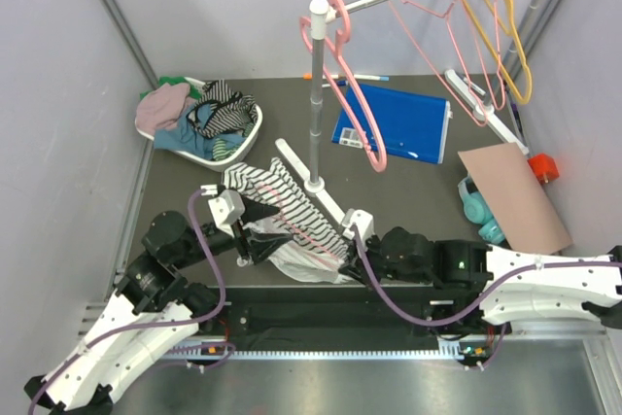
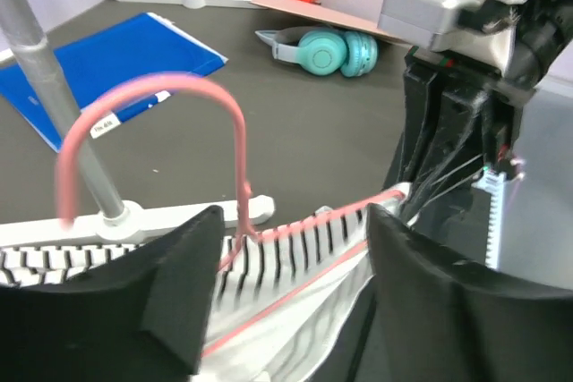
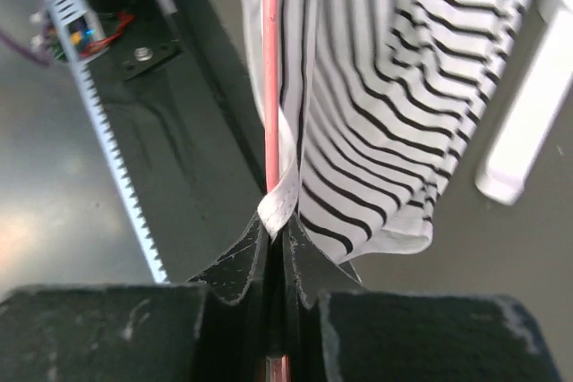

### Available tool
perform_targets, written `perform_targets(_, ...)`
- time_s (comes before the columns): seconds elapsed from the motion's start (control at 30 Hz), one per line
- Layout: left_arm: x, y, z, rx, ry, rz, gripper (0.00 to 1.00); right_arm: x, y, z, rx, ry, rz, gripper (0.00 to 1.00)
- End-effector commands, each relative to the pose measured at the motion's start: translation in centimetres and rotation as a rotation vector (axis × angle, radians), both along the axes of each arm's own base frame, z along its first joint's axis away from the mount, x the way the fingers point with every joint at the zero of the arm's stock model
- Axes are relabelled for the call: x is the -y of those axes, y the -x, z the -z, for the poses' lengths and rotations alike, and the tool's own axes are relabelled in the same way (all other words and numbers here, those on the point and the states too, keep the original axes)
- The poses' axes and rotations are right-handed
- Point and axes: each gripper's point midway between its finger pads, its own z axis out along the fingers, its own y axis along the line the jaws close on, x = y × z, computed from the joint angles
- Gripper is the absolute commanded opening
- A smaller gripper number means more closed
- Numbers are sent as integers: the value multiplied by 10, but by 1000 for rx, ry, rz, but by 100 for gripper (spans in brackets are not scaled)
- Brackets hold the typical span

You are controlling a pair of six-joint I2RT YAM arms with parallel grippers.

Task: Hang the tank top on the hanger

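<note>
Right gripper (image 3: 277,232) jaws pinch the hanger (image 3: 270,87) and the tank top (image 3: 385,96) strap; left gripper (image 2: 294,225) jaws stand wide.

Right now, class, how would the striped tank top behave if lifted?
Probably floppy: the tank top hangs in soft folds over the hanger. Likely light: the thin wire looks straight under it. It may slide, as the right gripper pinches mainly wire.

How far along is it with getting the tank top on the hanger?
Done: a strap of the tank top wraps the hanger. In hand: right gripper pinches wire and strap; left gripper open astride the hook's neck. Left: seating the other shoulder, probably.
</note>
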Motion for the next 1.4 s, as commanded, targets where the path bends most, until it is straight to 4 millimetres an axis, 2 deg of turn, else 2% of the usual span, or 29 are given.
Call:
perform_targets(0.0,-3,-4,-37,50,84,-37,93,24,-18,2,-60,-80,225,0)
perform_targets(0.03,-4,-7,-37,48,84,-57,99,28,-18,3,-74,-93,245,0)
perform_targets(0.07,-4,-9,-38,47,84,-65,99,34,-18,9,-97,-98,275,0)
perform_targets(0.1,-5,-12,-37,44,82,-80,99,41,-19,5,-101,-125,293,0)
perform_targets(0.2,-10,-17,-39,44,87,-123,99,56,-21,10,-128,-139,353,0)
perform_targets(0.37,-29,-30,-43,68,117,-263,99,77,-25,17,-168,-136,457,0)
perform_targets(0.47,-39,-32,-47,92,139,-312,99,88,-27,19,-185,-148,503,0)
perform_targets(0.63,-41,-34,-45,92,135,-328,99,115,-33,23,-210,-155,621,0)
perform_targets(0.77,-40,-34,-45,88,130,-324,99,129,-42,7,-207,-232,701,0)
perform_targets(1.0,-38,-32,-43,84,126,-308,99,145,-56,-7,-149,-228,796,0)
perform_targets(1.23,-38,-30,-45,86,136,-300,99,159,-71,-45,-67,-286,854,0)
perform_targets(1.37,-39,-28,-46,90,140,-297,99,165,-73,-59,-43,-288,870,0)
